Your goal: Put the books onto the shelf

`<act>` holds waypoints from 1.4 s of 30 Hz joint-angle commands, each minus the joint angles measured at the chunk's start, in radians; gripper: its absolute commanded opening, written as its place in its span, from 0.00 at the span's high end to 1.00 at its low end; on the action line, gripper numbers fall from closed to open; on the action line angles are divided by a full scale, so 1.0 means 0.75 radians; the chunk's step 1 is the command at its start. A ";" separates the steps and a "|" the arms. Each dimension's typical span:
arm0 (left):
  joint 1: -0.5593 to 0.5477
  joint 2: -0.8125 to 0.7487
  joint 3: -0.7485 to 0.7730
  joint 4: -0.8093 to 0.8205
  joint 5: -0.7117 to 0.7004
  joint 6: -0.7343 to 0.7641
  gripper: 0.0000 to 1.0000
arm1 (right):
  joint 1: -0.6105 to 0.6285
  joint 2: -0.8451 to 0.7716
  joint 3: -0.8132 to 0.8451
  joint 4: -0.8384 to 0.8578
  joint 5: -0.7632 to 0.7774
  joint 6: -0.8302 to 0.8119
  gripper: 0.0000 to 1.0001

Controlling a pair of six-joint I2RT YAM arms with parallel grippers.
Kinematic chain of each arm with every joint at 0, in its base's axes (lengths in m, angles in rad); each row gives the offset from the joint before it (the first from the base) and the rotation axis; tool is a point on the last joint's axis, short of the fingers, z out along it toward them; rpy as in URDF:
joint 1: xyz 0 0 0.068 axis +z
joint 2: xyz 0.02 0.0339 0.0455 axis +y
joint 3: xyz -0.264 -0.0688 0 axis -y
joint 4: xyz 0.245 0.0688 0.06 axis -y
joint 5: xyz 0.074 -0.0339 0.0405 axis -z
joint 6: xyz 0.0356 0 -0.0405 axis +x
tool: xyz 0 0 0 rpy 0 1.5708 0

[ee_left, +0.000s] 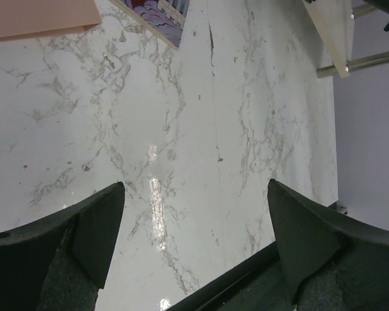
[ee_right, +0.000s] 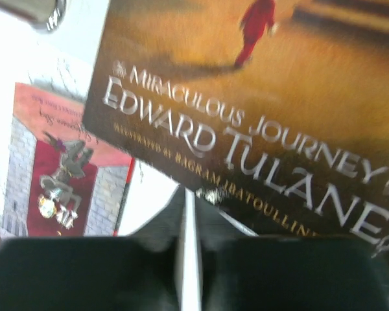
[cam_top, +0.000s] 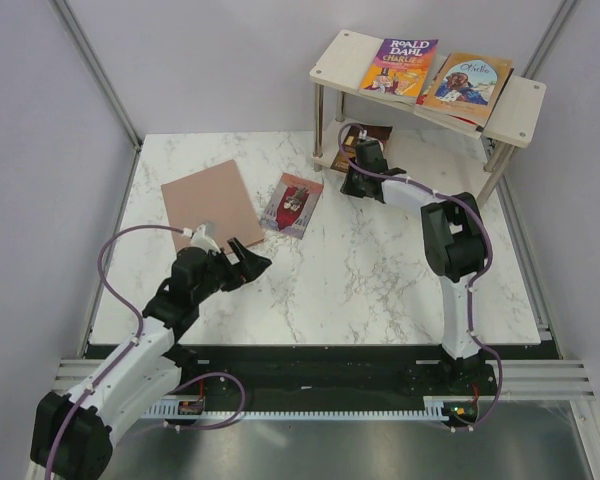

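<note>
The shelf (cam_top: 521, 108) stands at the back right. On its top board lie the purple-orange Roald Dahl book (cam_top: 400, 65) and the orange Othello book (cam_top: 469, 80). A dark brown-orange book (cam_top: 356, 136) (ee_right: 259, 97) lies on the lower board. My right gripper (cam_top: 364, 152) (ee_right: 189, 194) is at that book's near corner, jaws shut to a thin slit; whether they pinch the cover is unclear. A pale pink-red book (cam_top: 292, 205) (ee_right: 58, 168) lies flat on the table. My left gripper (cam_top: 246, 258) (ee_left: 194, 214) hovers open over bare marble, left of and nearer than that book.
A tan flat board (cam_top: 208, 205) (ee_left: 39, 16) lies on the table left of the pink-red book. A corner of that book (ee_left: 159, 13) and a shelf board (ee_left: 334, 32) show in the left wrist view. A shelf post (ee_right: 39, 10) shows top right.
</note>
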 commanded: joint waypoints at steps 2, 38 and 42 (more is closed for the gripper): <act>-0.001 0.322 0.269 -0.132 -0.218 0.166 0.00 | 0.055 -0.132 -0.158 0.047 -0.119 -0.031 0.64; 0.040 1.821 1.537 -0.572 0.264 0.330 0.08 | 0.206 0.038 -0.567 1.151 -0.603 0.898 0.12; -0.090 1.704 1.395 -0.527 0.291 0.285 0.09 | 0.206 -0.036 -0.588 1.102 -0.610 0.825 0.13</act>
